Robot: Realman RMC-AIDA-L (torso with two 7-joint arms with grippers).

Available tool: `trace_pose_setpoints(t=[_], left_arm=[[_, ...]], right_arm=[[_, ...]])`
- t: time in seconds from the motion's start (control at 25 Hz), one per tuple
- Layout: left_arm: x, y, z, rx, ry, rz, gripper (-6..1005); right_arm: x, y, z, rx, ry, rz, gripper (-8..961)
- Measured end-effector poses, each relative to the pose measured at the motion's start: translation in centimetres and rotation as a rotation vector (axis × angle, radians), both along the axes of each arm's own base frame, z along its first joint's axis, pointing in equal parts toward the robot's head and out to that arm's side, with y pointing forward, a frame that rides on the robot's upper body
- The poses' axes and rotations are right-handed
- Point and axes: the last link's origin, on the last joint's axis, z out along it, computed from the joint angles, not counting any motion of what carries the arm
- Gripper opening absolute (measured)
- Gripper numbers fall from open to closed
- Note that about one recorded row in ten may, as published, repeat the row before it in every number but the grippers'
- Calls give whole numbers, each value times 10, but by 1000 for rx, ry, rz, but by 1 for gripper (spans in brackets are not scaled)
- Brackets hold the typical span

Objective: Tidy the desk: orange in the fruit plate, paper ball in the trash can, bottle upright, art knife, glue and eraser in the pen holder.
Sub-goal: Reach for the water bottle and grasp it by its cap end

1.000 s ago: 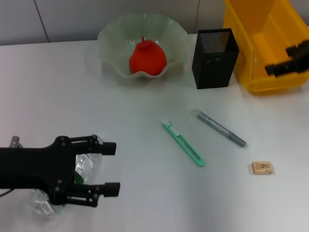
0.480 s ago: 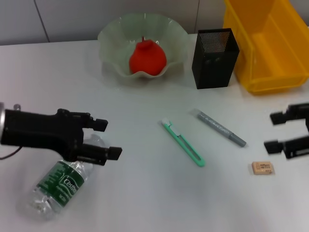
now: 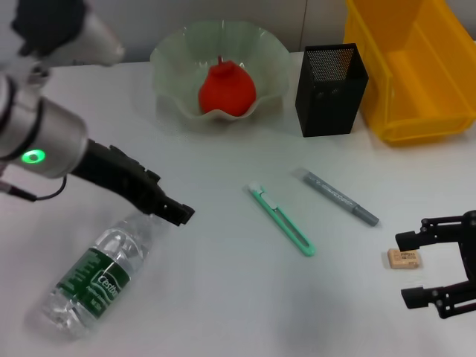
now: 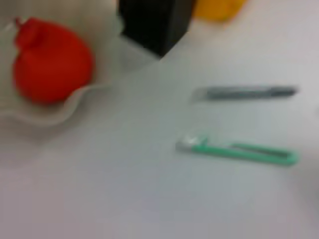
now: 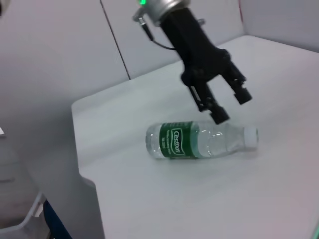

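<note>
Head view: desk (image 3: 223, 312), white. Far edge, centre: fruit plate (image 3: 219, 67) w/ orange (image 3: 227, 88) inside, that item done. Just beside plate, toward far right: pen holder (image 3: 331, 89), black mesh, upright, nothing seen inside. Far right corner: trash can (image 3: 409, 74), yellow bin; paper ball not visible, can't tell if inside. Desk centre: art knife (image 3: 282, 220), green, lying flat; near it, toward right edge: glue (image 3: 338, 196), grey stick, flat. Near right edge: eraser (image 3: 404, 258), flat. Near left corner: bottle (image 3: 100, 271), on its side, cap toward desk centre. Left gripper (image 3: 175, 212) above bottle's cap end, holding nothing; jaws edge-on here. Right gripper (image 3: 416, 269) at near right edge, jaws spread either side of eraser, apart from it, not gripping. Left wrist view: orange (image 4: 52, 59), pen holder (image 4: 154, 22), glue (image 4: 244, 92), art knife (image 4: 239, 151); own fingers not shown. Right wrist view: bottle (image 5: 199, 140) flat; left gripper (image 5: 227, 102) over it, jaws parted, empty. Risks, by judgement: eraser small and low, so jaws closing high or off-centre may push it along desk or pinch only a corner, and it drops. Bottle round, so a grip near cap may roll or swing it, and it may tip again when stood up.
</note>
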Motion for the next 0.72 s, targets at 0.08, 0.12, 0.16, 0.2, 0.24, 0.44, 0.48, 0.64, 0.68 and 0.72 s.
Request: trace_pose_setpoints(t=[0.08, 0.12, 0.16, 0.2, 0.24, 0.44, 0.48, 0.64, 0.68, 0.72], left_arm=[[7, 3, -7, 18, 87, 7, 766], [16, 6, -14, 37, 164, 7, 766], [16, 6, -14, 37, 164, 7, 765], [22, 7, -19, 54, 222, 10, 764], [22, 7, -19, 54, 222, 10, 763], [23, 11, -26, 70, 321, 60, 758], [20, 11, -28, 64, 334, 77, 758], [8, 13, -38, 55, 363, 115, 754], [5, 14, -41, 57, 366, 119, 753], [1, 16, -44, 62, 368, 123, 752]], right_arm=[[3, -2, -2, 1, 8, 10, 810], [5, -4, -3, 6, 15, 22, 810], [5, -4, -3, 6, 15, 22, 810], [6, -5, -3, 10, 17, 26, 810], [7, -6, -3, 16, 20, 32, 810], [9, -7, -4, 28, 33, 44, 809], [9, -7, -5, 28, 34, 47, 809], [9, -6, -6, 29, 40, 56, 809], [9, -6, -7, 27, 44, 57, 809], [8, -5, -9, 22, 51, 58, 809]])
